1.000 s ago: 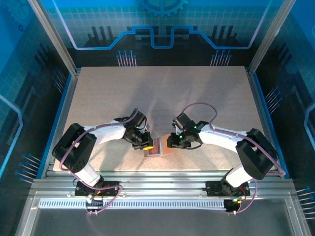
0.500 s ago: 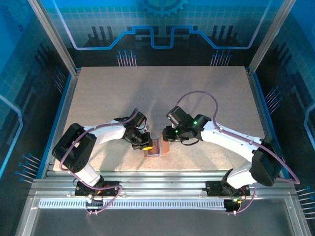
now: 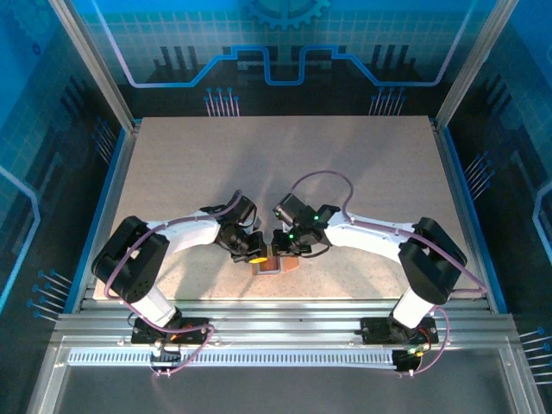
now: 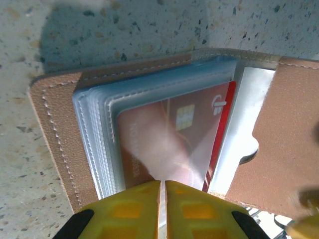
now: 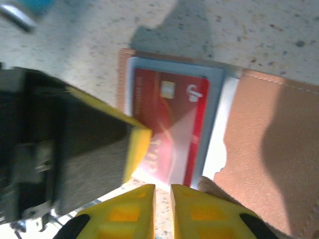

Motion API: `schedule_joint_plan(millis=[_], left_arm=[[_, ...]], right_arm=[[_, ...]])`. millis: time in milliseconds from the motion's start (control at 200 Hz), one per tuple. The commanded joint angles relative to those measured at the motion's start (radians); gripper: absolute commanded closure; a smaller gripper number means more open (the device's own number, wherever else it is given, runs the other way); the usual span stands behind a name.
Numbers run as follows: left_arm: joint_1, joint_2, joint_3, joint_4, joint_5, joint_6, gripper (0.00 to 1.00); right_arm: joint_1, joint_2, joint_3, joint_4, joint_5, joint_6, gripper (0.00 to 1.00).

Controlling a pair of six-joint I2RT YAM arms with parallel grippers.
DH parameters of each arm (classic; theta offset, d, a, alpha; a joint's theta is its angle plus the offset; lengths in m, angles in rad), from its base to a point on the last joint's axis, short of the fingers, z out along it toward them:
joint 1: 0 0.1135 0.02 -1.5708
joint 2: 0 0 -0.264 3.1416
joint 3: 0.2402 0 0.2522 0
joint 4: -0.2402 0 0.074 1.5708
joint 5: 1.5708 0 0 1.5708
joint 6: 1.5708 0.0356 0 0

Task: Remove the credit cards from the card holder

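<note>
1. Evidently, the extraction step is in hand: the card holder (image 4: 50, 129) is laid open on the tabletop (image 4: 149, 30), directly ahead of the left end effector (image 4: 162, 199). Its fingers are pressed together at the holder's near edge; whether a sleeve is pinched between them cannot be told.
2. A stack of clear sleeves (image 4: 94, 124) is seen inside the holder, and a red credit card (image 4: 164, 139) is lodged in one of them, just beyond the fingertips.
3. The right end effector (image 5: 162, 201) is drawn nearly together, with a slim gap, just short of the same card's near edge; a grip on it cannot be confirmed.
4. Next, the card's edge is judged to need pinching and sliding outward while the holder is pinned down.
</note>
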Motion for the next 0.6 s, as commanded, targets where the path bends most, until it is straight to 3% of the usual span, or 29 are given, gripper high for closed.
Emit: schedule_joint_plan(millis=[0,595], left_arm=[[0.007,-0.003,-0.012,-0.042,-0.027,0.023,0.89],[0.012,-0.01,-0.026,-0.03,-0.028,0.017,0.89]], right_arm=[[0.008,0.03,0.041,-0.095,0.098,-0.021,0.85],[-0.013,0.137,-0.083,-0.002,0.098,-0.019,0.88]])
